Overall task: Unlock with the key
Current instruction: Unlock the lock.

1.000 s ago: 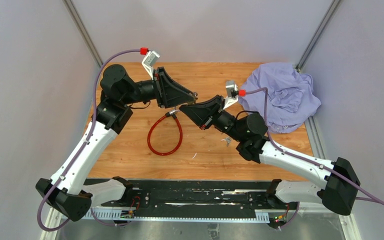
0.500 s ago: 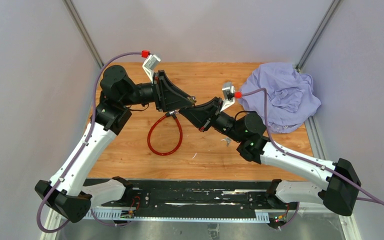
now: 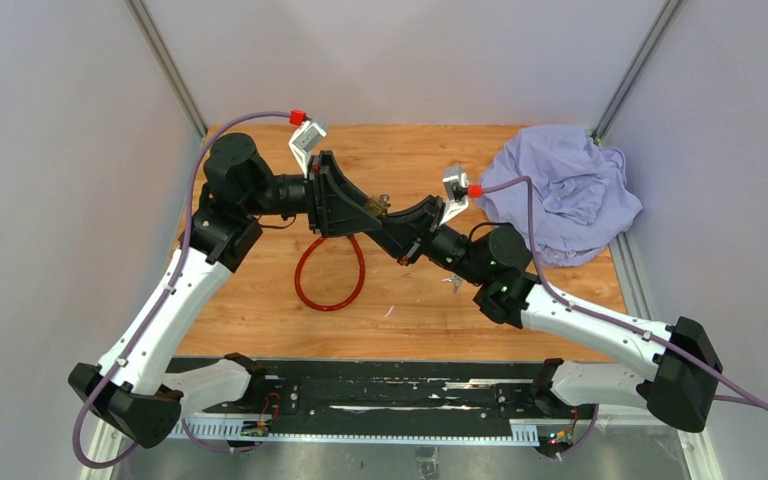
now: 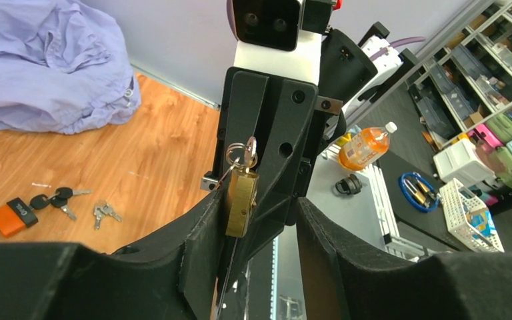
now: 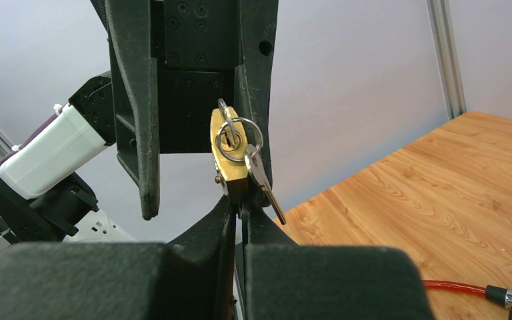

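Brass padlock (image 5: pixel 229 157) keyhole face: right wrist view only.

lavender cloth (image 3: pixel 563 193): bunched, table (image 3: pixel 410 320) far right corner | spare keys (image 4: pixel 103 212): beside orange tag (image 4: pixel 7 219)

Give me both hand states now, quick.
Left hand: open, a finger on each side of the padlock.
Right hand: closed, holding the padlock.

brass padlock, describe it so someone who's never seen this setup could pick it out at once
On the wooden table, find the red cable loop. Raised above its far end, pinched in the right gripper, is the brass padlock, with silver keys on a ring, unlike the orange block lying flat on the wood.
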Robot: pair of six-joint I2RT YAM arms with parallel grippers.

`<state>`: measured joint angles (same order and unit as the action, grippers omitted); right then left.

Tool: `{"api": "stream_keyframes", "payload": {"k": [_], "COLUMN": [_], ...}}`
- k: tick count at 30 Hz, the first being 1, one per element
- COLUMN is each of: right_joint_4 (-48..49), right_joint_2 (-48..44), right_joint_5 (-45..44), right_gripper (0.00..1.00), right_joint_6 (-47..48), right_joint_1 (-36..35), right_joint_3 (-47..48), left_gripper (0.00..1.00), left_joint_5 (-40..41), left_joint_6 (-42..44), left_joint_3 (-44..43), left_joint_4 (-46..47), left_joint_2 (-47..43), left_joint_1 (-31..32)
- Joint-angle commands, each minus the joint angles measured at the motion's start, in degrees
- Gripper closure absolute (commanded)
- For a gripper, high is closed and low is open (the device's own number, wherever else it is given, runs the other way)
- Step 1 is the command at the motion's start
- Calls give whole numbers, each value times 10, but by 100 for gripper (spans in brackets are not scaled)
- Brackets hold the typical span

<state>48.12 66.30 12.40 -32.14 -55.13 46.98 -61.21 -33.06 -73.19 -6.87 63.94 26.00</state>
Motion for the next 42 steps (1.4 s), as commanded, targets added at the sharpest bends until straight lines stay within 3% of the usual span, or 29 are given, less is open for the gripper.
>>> {"api": "stream_keyframes", "payload": {"k": [1,5,9,14,17,21,26,42], "right_joint_4": [35,35,34,32,25,23,21,-17], "right_joint_2": [-12,-13,-11,-12,-13,-13,-11,5], "right_joint_5": [-15,-13,-9,-12,-15,-16,-16,-17], "right_gripper": [99,100,100,99,99,99,99,99], "right_joint_6": [-4,-5,-6,-5,-2,-1,0,13], "right_joint_1": [-10,-11,-12,-12,-13,-14,-15,-26], "right_joint_3": [0,-4,-5,-8,-9,-10,-8,16], "left_gripper": [56,66,70,70,59,56,58,69], "left_joint_5": [-14,7,14,23,26,31,46,63], "left_joint_6": [74,108,98,98,96,115,167,182], "left_joint_3": [-34,-51,-56,-61,-69,-82,-96,-96], "left_joint_4": [-77,-110,-96,-95,-95,-113,-170,-188], "left_joint_2": [-13,-11,-9,-8,-8,-7,-4,11], "left_joint_1": [1,-1,-2,-4,-5,-5,-6,-6]}}
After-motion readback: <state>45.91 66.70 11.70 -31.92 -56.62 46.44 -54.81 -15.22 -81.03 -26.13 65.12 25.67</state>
